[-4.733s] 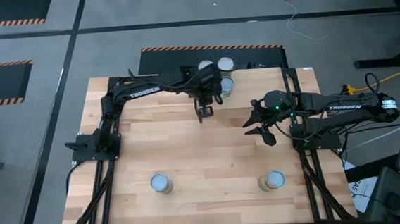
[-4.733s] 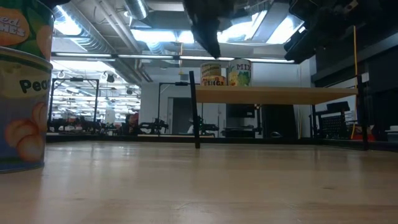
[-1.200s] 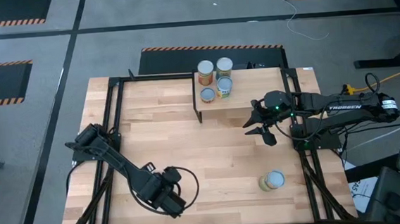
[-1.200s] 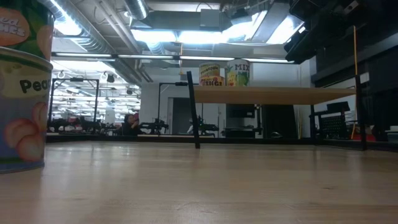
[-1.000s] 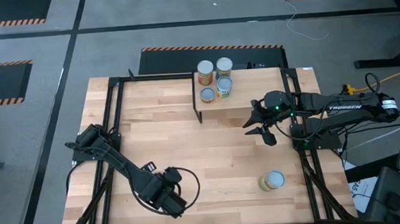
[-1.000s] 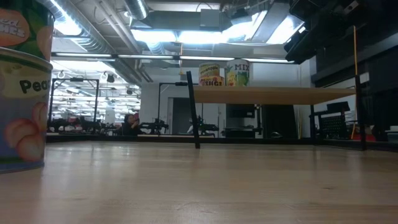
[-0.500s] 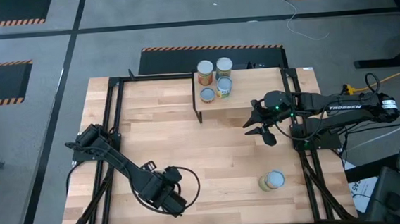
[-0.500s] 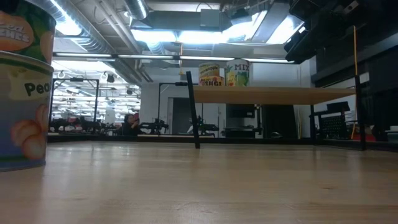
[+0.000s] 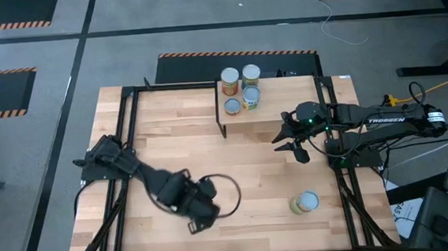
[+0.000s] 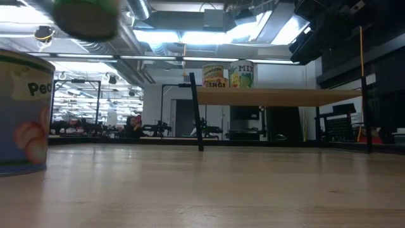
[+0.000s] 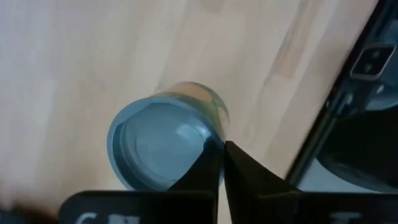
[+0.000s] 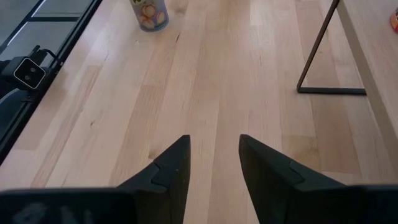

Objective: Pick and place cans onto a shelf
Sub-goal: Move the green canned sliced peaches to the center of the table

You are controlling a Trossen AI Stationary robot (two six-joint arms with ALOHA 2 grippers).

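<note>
My left gripper (image 9: pixel 202 210) is over the near left of the table, its fingers almost together on a green-labelled can with a pale blue top (image 11: pixel 158 146). The can shows blurred high in the low view (image 10: pixel 85 16). Below it a peach-labelled can (image 10: pixel 22 114) stands on the table on its base. Another can (image 9: pixel 304 203) stands near right. The shelf (image 9: pixel 286 109) at the far middle carries several cans (image 9: pixel 241 91), two showing in the low view (image 10: pixel 229 75). My right gripper (image 9: pixel 291 143) is open and empty in front of the shelf. My left gripper has the can by the rim of its top (image 11: pixel 208 142). The fingers are nearly shut there, one over the lid and one outside the wall, coming from above. The can is lifted clear of the peach can and hangs tilted below the fingers.
A black frame (image 9: pixel 126 132) runs along the table's left and right sides. The shelf's black leg (image 12: pixel 317 56) stands close to my right gripper (image 12: pixel 214 162). Bare wood lies in the table's middle (image 9: pixel 243 168). A can (image 12: pixel 149 14) shows far off in the right wrist view.
My left gripper has gone toward the table's near edge, taking the green-labelled can up off the peach-labelled can it stood on. The peach can has stayed on the table, shifted slightly.
</note>
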